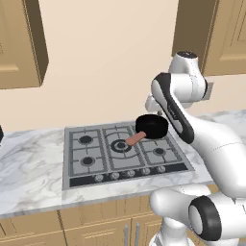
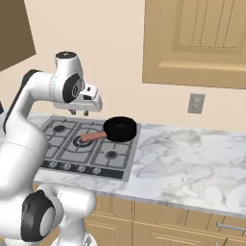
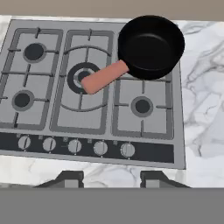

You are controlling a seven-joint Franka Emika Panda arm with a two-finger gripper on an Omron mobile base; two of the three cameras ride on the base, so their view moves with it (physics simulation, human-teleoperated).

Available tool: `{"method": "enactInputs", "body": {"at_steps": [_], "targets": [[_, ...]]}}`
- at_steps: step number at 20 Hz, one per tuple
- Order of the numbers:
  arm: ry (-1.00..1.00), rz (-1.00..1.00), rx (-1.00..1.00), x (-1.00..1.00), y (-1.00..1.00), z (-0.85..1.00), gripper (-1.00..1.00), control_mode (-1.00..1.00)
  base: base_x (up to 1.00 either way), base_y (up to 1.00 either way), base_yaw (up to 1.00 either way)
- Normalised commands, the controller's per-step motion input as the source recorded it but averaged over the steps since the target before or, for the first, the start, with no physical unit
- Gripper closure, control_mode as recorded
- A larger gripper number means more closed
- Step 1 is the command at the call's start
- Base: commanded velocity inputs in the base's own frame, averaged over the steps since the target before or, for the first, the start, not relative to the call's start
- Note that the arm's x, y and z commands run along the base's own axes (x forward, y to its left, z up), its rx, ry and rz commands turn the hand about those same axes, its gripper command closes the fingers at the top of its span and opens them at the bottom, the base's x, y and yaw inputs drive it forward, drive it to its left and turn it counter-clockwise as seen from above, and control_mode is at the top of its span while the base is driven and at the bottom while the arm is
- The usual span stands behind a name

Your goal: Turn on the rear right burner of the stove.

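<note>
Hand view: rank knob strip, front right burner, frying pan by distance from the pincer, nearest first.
From the pincer, at the bottom of the view:
1. knob strip, along the stove's front edge.
2. front right burner, mid-right, behind the knobs.
3. frying pan, rear right, its reddish handle pointing toward centre.

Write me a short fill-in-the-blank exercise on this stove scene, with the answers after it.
1. The round black frying pan sits over the rear ____ corner of the flat grey steel stove.
2. Its reddish handle points toward the large ____ burner.
3. The dark front strip carries ____ small round knobs.
4. The hand hovers above the stove with its fingers ____.

Answers: right; central; five; open
</note>
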Motion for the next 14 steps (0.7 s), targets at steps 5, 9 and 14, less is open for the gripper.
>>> {"method": "enactInputs", "body": {"at_steps": [5,9,14], "targets": [[0.07,0.01,-0.01,-0.03,0.28,-0.51,-1.00,-1.00,0.00,0.00,0.00],[0.20,0.02,0.00,-0.20,0.61,-1.00,-1.00,-1.00,0.00,0.00,0.00],[0.20,0.00,0.00,-0.40,0.28,-0.98,-1.00,-1.00,0.00,0.00,0.00]]}}
